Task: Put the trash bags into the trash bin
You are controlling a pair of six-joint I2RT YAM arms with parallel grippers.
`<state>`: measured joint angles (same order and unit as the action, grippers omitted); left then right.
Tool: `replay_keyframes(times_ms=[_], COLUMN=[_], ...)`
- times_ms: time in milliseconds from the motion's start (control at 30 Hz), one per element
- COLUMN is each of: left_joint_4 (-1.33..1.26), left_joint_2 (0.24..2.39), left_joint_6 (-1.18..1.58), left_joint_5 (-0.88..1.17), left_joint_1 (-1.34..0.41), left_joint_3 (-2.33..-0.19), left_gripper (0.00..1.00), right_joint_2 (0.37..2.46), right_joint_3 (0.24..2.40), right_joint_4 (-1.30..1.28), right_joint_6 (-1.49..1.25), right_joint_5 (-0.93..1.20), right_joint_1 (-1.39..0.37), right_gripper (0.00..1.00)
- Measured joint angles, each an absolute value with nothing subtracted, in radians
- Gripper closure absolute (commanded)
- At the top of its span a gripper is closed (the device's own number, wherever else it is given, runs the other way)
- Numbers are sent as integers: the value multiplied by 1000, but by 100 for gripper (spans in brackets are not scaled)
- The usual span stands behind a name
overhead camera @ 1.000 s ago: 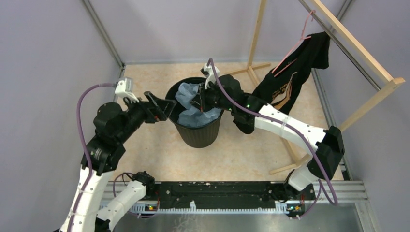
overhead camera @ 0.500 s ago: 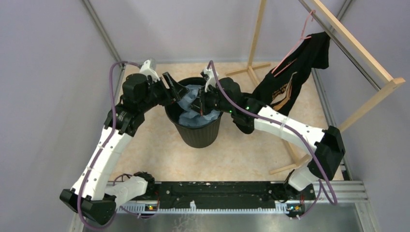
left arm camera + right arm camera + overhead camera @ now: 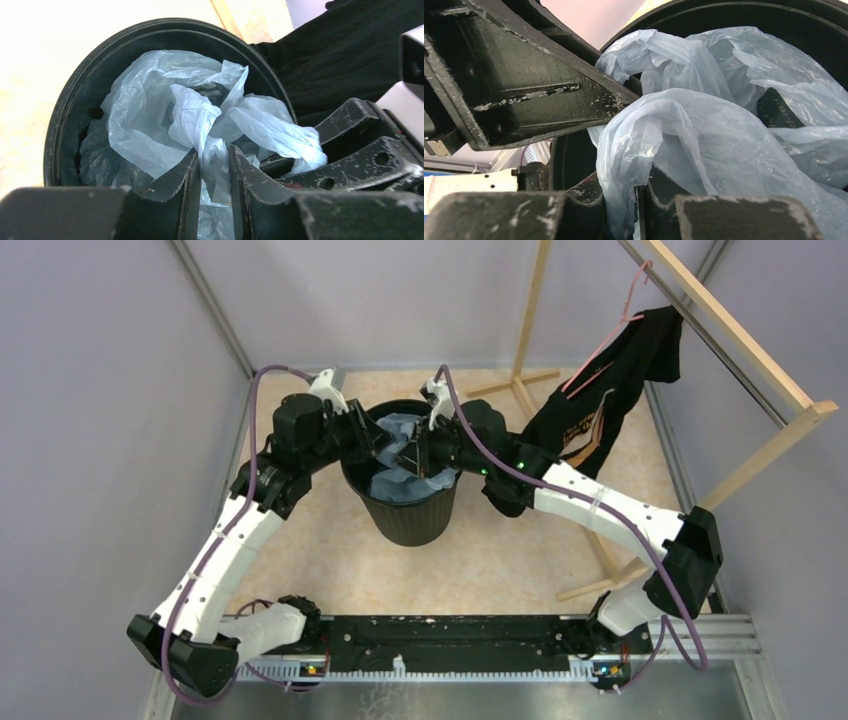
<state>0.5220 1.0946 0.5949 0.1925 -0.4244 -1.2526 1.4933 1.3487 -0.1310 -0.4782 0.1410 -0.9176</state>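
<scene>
The black trash bin (image 3: 410,520) stands on the floor between the arms, with pale blue trash bags (image 3: 400,485) crumpled inside and rising to its rim. My left gripper (image 3: 385,445) reaches over the left rim. In the left wrist view its jaws (image 3: 215,152) stand close together with a fold of trash bag (image 3: 150,115) filling the gap. My right gripper (image 3: 412,455) comes in over the right rim, almost meeting the left. In the right wrist view (image 3: 624,180) a bunched fold of the bag (image 3: 704,150) is pinched between its jaws.
A wooden rack (image 3: 740,340) stands to the right, with a black shirt (image 3: 620,370) on a pink hanger (image 3: 610,335) hanging close behind the right arm. Grey walls close in the left and back. A metal rail (image 3: 450,640) runs along the near edge.
My left arm moved down and sideways at the bin's left rim, and its wide jaws narrowed onto a bag fold. The right gripper stayed over the bin, its jaws easing slightly.
</scene>
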Motion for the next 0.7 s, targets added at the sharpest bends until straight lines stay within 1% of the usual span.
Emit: replay_keyframes(times_ms=[100, 167, 267, 367, 533, 633, 700], left_joint_4=[523, 525, 530, 537, 557, 574, 585], left_joint_2=[1083, 1063, 1009, 950, 899, 893, 890], left_joint_6=[579, 567, 547, 532, 517, 514, 513], left_joint_5=[172, 151, 105, 57, -6, -23, -28], left_joint_1=[-426, -426, -426, -426, -426, -426, -426], left_joint_3=[-1233, -1226, -1222, -1222, -1222, -1222, -1222], left_gripper=[79, 82, 86, 91, 94, 96, 97], right_joint_2=[1493, 1493, 1483, 1446, 1360, 1338, 1338], right_joint_3=[1349, 1349, 1349, 1349, 1349, 1358, 1371], right_joint_4=[-150, -180, -241, -292, -313, -327, -346], right_joint_6=[-447, -418, -368, -321, -271, -259, -254], right_joint_5=[141, 138, 115, 82, 39, 25, 20], right_joint_1=[-918, -918, -918, -918, -918, -918, -918], right_gripper=[64, 48, 31, 28, 27, 20, 18])
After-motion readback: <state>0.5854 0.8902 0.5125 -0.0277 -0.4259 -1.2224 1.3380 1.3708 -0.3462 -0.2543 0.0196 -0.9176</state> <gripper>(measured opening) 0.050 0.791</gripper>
